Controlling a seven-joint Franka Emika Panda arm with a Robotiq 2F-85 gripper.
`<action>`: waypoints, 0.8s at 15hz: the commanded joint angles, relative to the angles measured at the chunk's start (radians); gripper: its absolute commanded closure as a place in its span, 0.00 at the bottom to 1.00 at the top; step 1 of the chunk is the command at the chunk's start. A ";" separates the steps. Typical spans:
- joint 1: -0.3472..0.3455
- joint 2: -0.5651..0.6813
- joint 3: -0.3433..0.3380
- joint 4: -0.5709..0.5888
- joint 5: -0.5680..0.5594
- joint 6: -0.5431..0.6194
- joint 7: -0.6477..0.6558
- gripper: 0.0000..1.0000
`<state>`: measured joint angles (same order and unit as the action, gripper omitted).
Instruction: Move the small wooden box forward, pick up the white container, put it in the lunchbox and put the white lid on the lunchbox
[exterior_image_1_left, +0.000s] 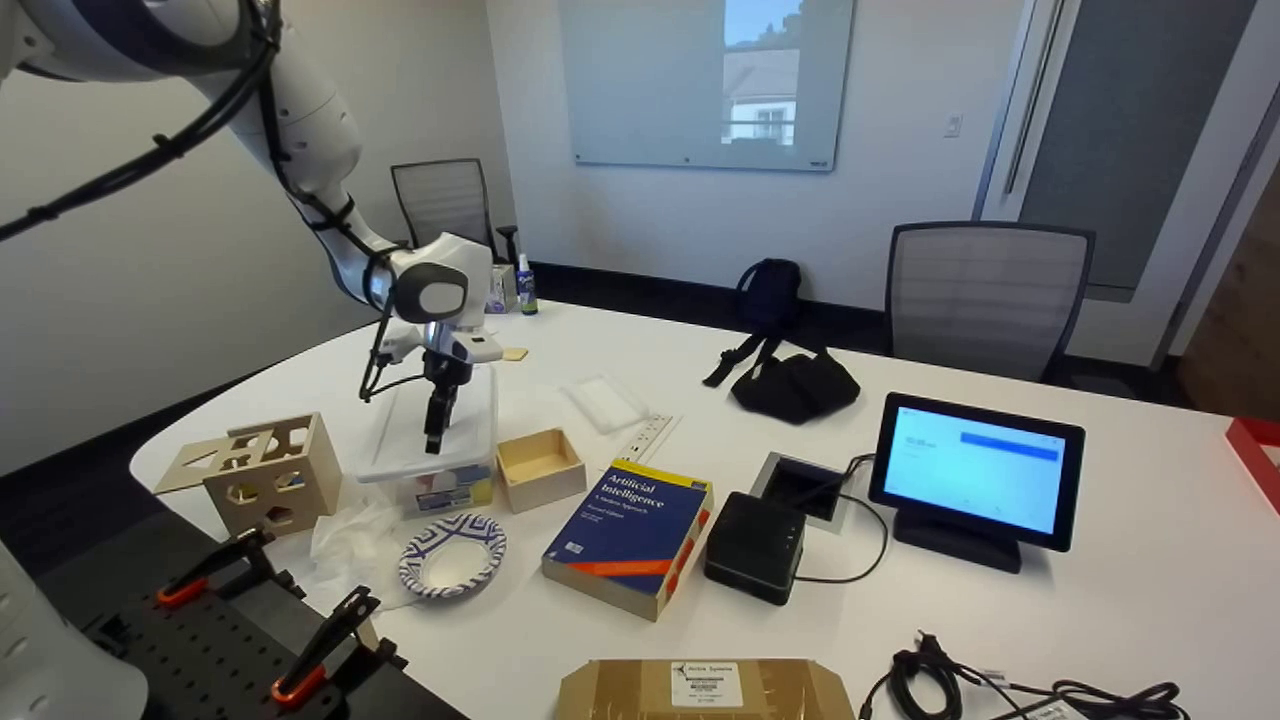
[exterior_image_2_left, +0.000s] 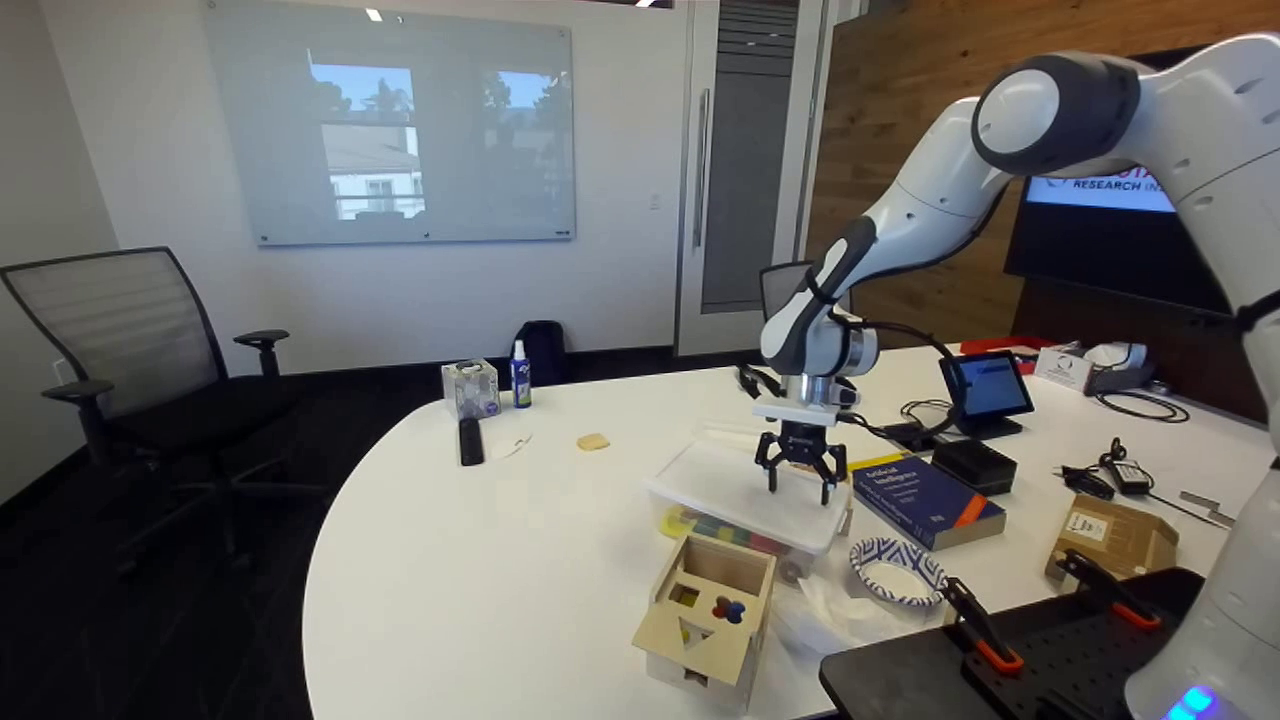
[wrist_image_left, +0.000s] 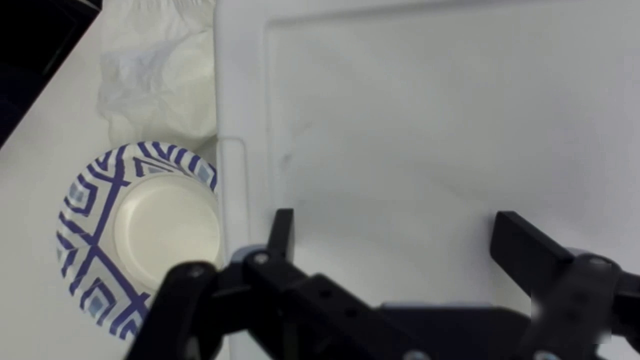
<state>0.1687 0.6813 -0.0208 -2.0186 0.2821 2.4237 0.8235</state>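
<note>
In an exterior view the gripper (exterior_image_2_left: 798, 494) hangs, released, over the white lid (exterior_image_2_left: 735, 490); in an exterior view the small wooden box (exterior_image_1_left: 541, 470) sits just beside it, to the right; in the wrist view its fingers (wrist_image_left: 282, 232) stand wide apart over the lid, contact unclear.

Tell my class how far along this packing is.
Done, apparently: the white lid covers what is probably the lunchbox. In hand: nothing; the open gripper is over the lid. Left, perhaps: packing what may be the white container, flat and translucent, lying outside. Unclear: the forward move of the small wooden box.
</note>
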 joint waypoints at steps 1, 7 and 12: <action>0.034 0.019 -0.043 0.017 -0.050 -0.003 0.074 0.00; 0.049 0.033 -0.056 0.055 -0.120 -0.036 0.120 0.00; 0.016 0.176 -0.048 0.163 -0.145 -0.040 0.072 0.00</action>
<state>0.1962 0.7427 -0.0587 -1.9489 0.1589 2.3927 0.9106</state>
